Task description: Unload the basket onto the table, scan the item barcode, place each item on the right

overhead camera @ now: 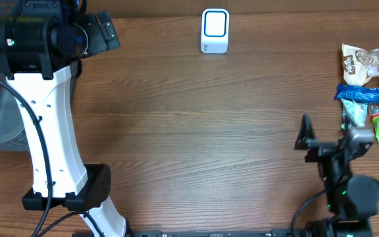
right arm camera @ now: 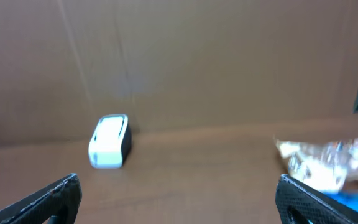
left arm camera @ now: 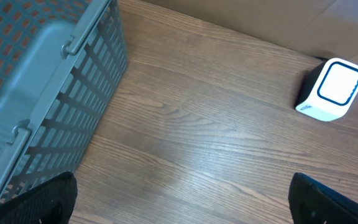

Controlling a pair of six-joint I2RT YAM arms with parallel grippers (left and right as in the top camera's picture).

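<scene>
**No packet picked up yet: both arms empty**

The snack packets [overhead camera: 371, 92] lie in a loose pile at the right edge of the desk [overhead camera: 196, 131], well apart from the scanner [overhead camera: 214, 30] at the far middle. The blue packet [overhead camera: 367, 94] lies flat with its long axis running left to right in the overhead view; a pale one sits beyond it and a green one nearer the robot. No barcode shows on any of them.

The right end effector [right arm camera: 182, 208] stands just beside the pile, its fingers spread wide and holding nothing. The left end effector [left arm camera: 185, 208] is likewise wide open and empty, above bare desk between the basket [left arm camera: 48, 93] and the scanner.

By my reading, the task is at its first step, the reach. Next the right arm needs to swing to the pile, close on one packet, then carry it to the scanner's blue-ringed face, barcode side turned to it.
</scene>
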